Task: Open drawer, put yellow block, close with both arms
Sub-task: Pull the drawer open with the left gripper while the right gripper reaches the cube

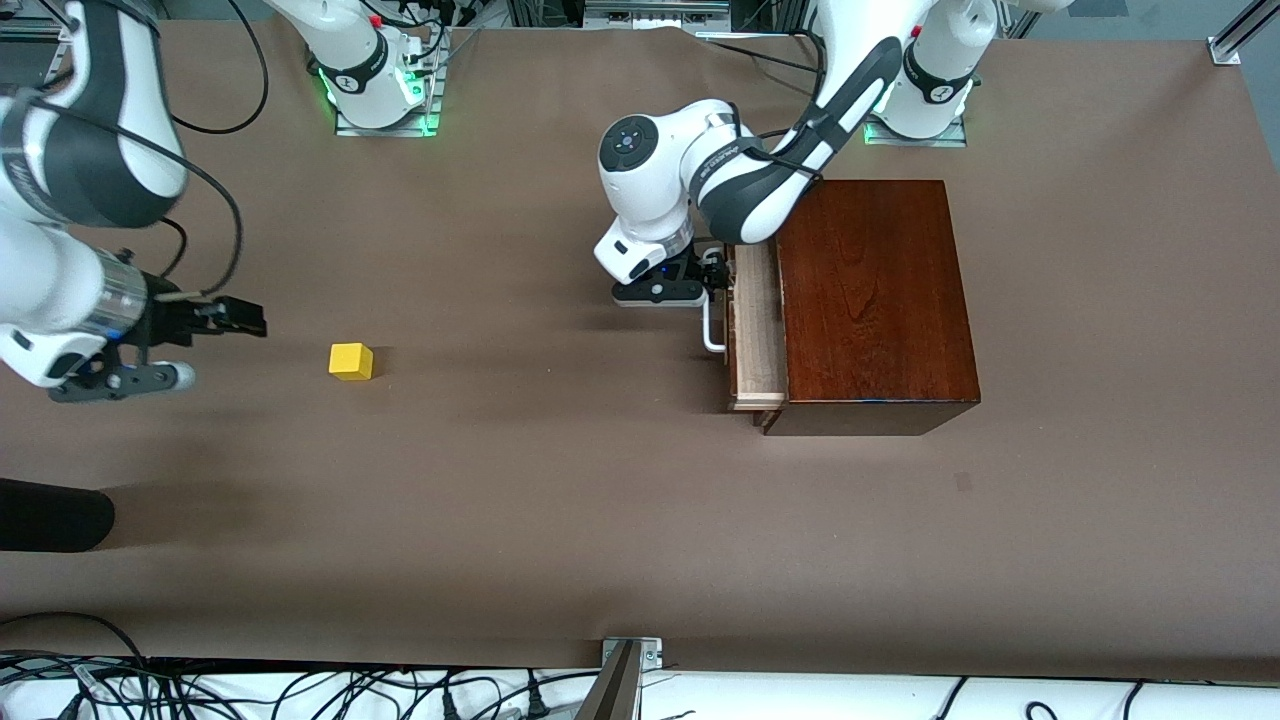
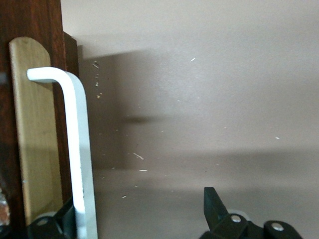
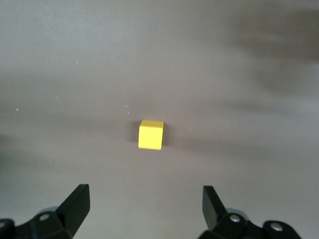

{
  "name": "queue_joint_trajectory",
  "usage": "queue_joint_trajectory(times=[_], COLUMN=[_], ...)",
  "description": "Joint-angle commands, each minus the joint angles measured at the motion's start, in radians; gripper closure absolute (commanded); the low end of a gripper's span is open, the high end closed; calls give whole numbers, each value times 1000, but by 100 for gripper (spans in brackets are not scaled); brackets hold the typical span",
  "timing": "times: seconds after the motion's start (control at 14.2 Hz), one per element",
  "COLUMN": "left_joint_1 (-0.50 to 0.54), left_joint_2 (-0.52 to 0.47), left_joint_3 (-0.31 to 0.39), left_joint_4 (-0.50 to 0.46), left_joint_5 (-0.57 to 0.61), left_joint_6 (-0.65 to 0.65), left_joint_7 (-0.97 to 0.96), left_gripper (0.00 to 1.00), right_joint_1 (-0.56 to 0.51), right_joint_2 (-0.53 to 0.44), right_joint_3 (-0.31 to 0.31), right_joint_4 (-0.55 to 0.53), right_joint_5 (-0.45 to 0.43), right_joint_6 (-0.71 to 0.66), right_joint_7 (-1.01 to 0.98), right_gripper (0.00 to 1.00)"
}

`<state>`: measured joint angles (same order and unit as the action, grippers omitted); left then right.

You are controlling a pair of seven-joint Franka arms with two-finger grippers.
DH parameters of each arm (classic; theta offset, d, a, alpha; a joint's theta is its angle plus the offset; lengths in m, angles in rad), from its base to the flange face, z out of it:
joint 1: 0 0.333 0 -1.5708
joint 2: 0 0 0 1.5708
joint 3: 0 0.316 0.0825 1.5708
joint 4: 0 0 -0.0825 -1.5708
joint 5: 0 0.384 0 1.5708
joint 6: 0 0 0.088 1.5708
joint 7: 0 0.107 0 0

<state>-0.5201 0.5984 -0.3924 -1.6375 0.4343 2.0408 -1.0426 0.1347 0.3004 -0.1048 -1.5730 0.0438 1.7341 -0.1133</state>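
Note:
The mahogany box point(image 1: 870, 300) stands toward the left arm's end of the table. Its drawer point(image 1: 755, 325) is slid out a little, showing pale wood, with the white bar handle point(image 1: 712, 335) on its front. My left gripper point(image 1: 712, 272) is at the handle, open. In the left wrist view the handle point(image 2: 79, 149) lies just inside one finger point(image 2: 60, 221), and the other finger point(image 2: 213, 204) is well apart from it; the gripper point(image 2: 139, 214) is empty. The yellow block point(image 1: 351, 361) sits on the table. My right gripper point(image 1: 240, 320) hovers open beside it. In the right wrist view the block point(image 3: 150, 134) lies ahead of the open gripper point(image 3: 144, 199).
A dark rounded object point(image 1: 50, 515) lies near the front edge at the right arm's end. Cables and a metal bracket point(image 1: 628, 660) run along the front edge. The brown table cover point(image 1: 520, 480) stretches between block and box.

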Motion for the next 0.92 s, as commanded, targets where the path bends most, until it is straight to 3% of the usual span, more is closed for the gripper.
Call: queue_joint_trajectory(times=[0.0, 0.42, 0.85], left_joint_1=[-47, -61, -11], left_joint_2=[96, 97, -49], left_joint_3=[-13, -11, -19], left_joint_4=[134, 173, 174], left_joint_5=[14, 24, 12], left_joint_6=[35, 13, -180], left_joint_7=[-42, -33, 111], left_gripper=[0, 0, 0], right_joint_1=[5, 9, 9], right_joint_2=[-3, 19, 32], right_joint_3=[2, 7, 20], right_joint_4=[-129, -399, -577], right_joint_5=[11, 17, 27], right_joint_6=[154, 542, 755], right_joint_7=[7, 12, 20], right_gripper=[0, 0, 0])
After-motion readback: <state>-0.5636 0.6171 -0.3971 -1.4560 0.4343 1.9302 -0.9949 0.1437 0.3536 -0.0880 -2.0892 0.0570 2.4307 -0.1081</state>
